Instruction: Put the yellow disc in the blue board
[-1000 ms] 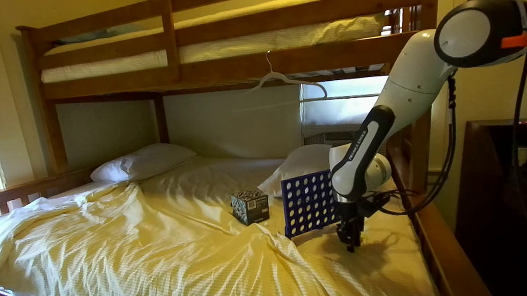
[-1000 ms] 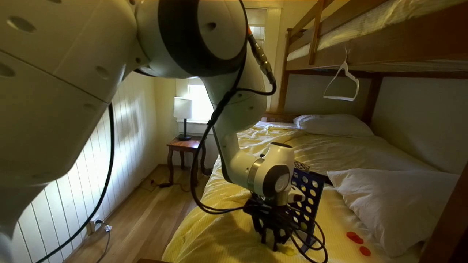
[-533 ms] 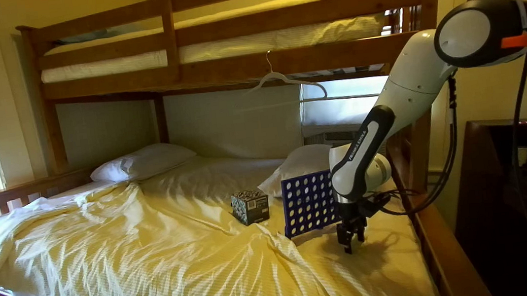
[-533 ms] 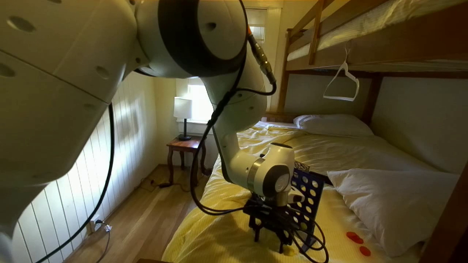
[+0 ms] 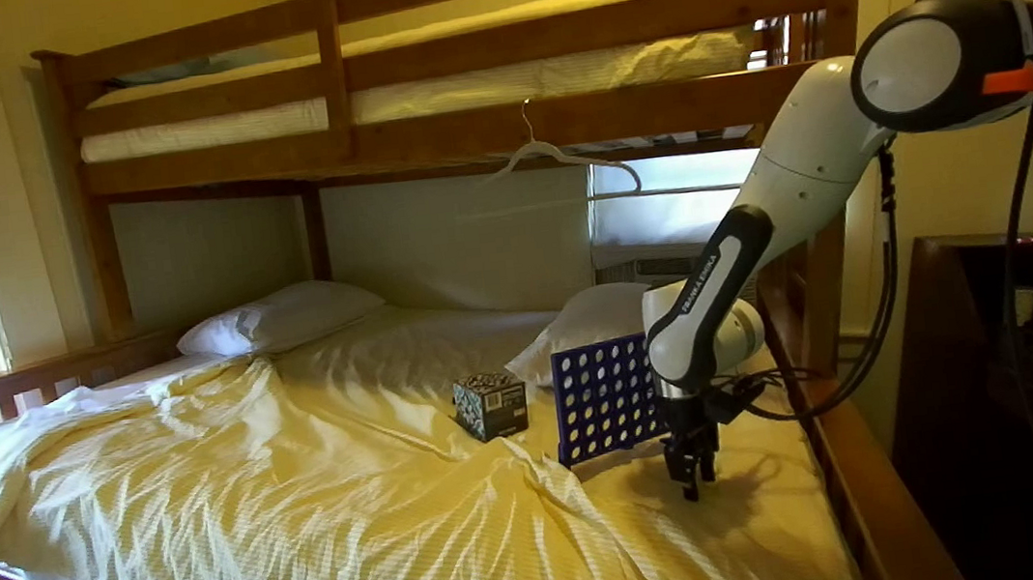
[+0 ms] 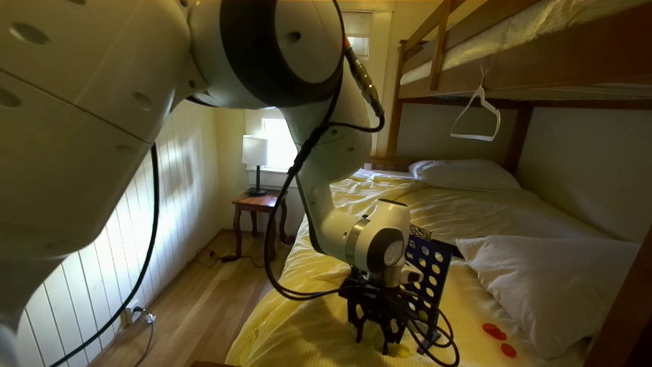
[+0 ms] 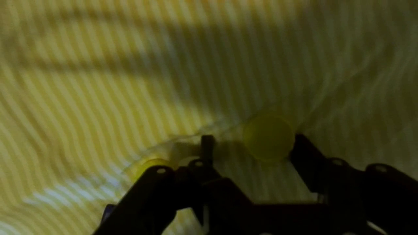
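Note:
The blue board (image 5: pixel 597 404) stands upright on the yellow bedspread; it also shows in an exterior view (image 6: pixel 441 275), partly behind the arm and cables. My gripper (image 7: pixel 252 140) points down close to the bedspread, beside the board. Its fingers are apart in the wrist view. A yellow disc (image 7: pixel 269 137) lies flat between the fingers, right by the right fingertip, with a gap to the left one. A second yellow disc (image 7: pixel 152 163) is partly hidden by the left finger. In an exterior view a yellow disc (image 6: pixel 403 351) lies beside the gripper (image 6: pixel 373 342); the gripper also shows here (image 5: pixel 700 487).
A small dark patterned box (image 5: pixel 491 407) sits left of the board. Several red discs (image 6: pixel 493 331) lie near a white pillow (image 6: pixel 550 285). A wooden bed rail (image 5: pixel 882 511) runs along the bed's side. Loose black cables (image 6: pixel 448 331) hang round the wrist.
The fingers spread apart between one second and half a second ago and stand slightly closer together now. The gripper has shifted a little and sits at the same height. The board has not moved.

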